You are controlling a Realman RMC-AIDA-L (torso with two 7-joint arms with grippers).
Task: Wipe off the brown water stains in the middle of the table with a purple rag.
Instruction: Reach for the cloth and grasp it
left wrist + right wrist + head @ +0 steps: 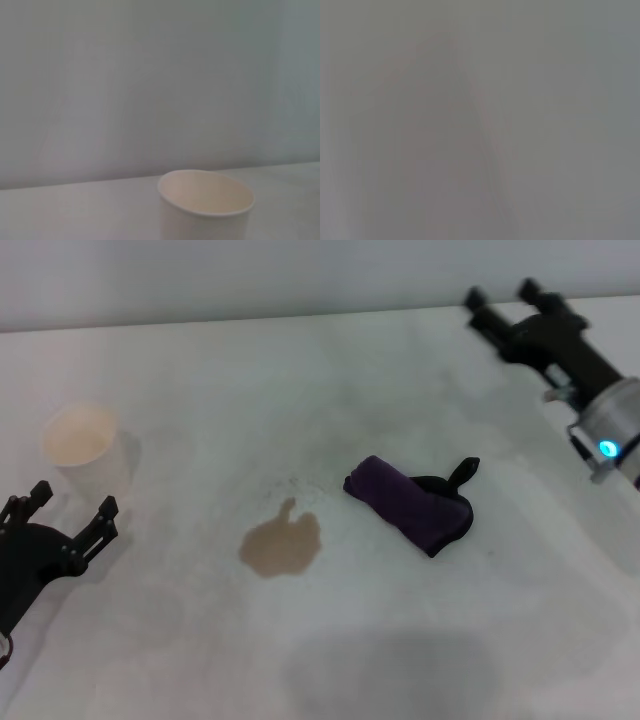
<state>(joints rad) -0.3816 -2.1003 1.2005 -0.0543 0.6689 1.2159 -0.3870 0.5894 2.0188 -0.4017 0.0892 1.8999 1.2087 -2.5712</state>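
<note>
The brown water stain (281, 544) is a tan blotch with a small nub on the white table (400, 640), near the middle. The purple rag (410, 504) lies rolled just right of it, its black loop tab sticking up. My left gripper (72, 508) is open and empty at the left edge, just in front of a pale cup (82, 447). My right gripper (502, 302) is open and empty, raised over the far right of the table, well away from the rag. The right wrist view shows only a grey blur.
The pale cup also fills the lower part of the left wrist view (205, 206), close in front of the left gripper. A plain wall runs behind the table's far edge.
</note>
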